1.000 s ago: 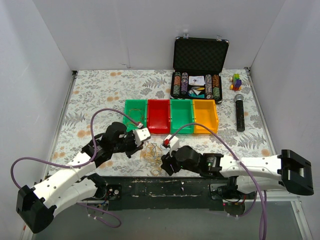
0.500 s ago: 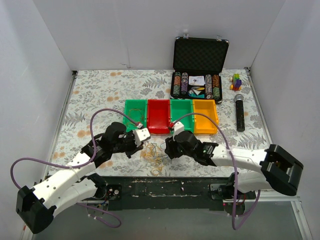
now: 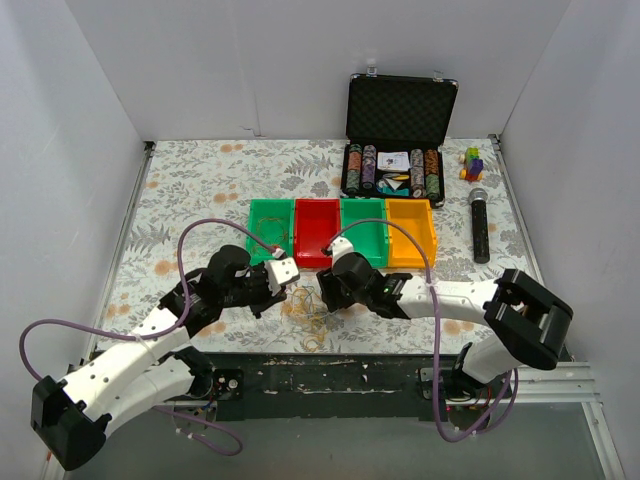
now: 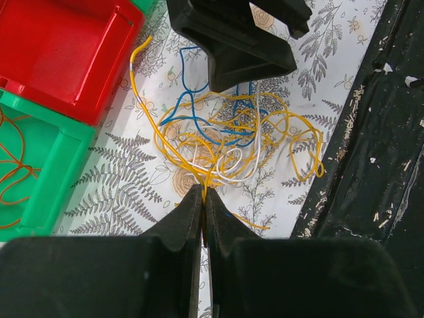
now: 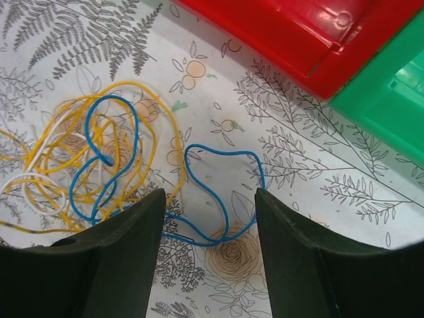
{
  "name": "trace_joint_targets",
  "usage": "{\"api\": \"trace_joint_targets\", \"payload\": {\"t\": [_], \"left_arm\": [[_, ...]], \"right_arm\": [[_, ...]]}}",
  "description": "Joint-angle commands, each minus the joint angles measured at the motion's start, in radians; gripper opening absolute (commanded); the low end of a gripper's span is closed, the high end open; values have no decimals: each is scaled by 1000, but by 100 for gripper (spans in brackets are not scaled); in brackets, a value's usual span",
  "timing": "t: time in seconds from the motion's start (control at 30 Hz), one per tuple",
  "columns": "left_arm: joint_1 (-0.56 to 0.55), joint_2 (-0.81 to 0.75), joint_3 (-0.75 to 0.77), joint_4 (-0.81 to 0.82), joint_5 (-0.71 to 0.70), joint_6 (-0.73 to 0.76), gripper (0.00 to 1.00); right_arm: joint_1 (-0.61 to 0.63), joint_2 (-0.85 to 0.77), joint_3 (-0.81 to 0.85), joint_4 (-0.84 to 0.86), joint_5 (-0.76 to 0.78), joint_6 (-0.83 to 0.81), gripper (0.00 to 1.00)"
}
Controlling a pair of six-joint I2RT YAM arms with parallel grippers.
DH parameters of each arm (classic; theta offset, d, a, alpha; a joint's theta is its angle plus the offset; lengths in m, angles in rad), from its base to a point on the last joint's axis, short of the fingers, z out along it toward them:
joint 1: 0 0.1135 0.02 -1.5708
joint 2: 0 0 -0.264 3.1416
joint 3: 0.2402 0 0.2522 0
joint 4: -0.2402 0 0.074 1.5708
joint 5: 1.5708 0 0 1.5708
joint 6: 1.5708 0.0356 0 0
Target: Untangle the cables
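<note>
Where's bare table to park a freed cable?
Widest: table left of the case and behind the bins. Smaller strip between orange bin and microphone. Crowded: cables in front of the bins, between left gripper and right gripper.

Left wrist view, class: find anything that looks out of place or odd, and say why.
An orange wire lies alone in the green bin, apart from the yellow, blue and white tangle on the table. Nothing looks spilled or broken.
</note>
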Motion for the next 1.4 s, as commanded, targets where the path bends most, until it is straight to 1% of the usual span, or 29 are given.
{"api": "trace_joint_targets", "payload": {"t": [0.0,0.07,0.13,0.37,0.53,0.57,0.6,0.67,0.77,0.8,0.87,0.93,0.97,1.13,1.27,1.37], "left_arm": [[4,-20,-4,-3,27,-6,0],[4,-24,-4,-2,34,-6,0],[4,-24,-7,1,37,-6,0],[4,-8,5,6,39,3,0],[6,-5,13,4,40,6,0],[4,-5,14,7,42,6,0],[4,-4,16,7,42,6,0],[4,-2,19,7,43,6,0],[4,1,25,7,44,15,0],[4,3,26,7,44,20,0],[4,4,33,3,43,31,0],[4,4,33,-3,31,40,0],[4,3,30,-8,18,46,0],[13,-36,-55,-16,-131,92,0],[29,-105,-118,-43,-159,121,0],[33,-132,-156,-71,-182,146,0]], "right_arm": [[-1,9,42,-71,106,4,65],[-1,-3,29,-75,139,16,65],[-1,-7,16,-115,144,24,65],[16,3,-14,-88,75,33,65],[28,35,2,-91,63,42,61],[29,45,4,-97,63,45,59],[31,53,7,-107,61,48,56],[34,70,10,-124,58,59,45],[48,78,9,-144,80,70,32],[51,76,9,-150,93,73,24],[54,59,12,-164,115,76,2],[59,12,18,-183,171,67,1],[59,-43,22,-196,194,59,1],[59,-290,79,-229,313,-25,1],[59,-463,122,-215,403,-117,1],[59,-554,156,-232,461,-163,1]]}}
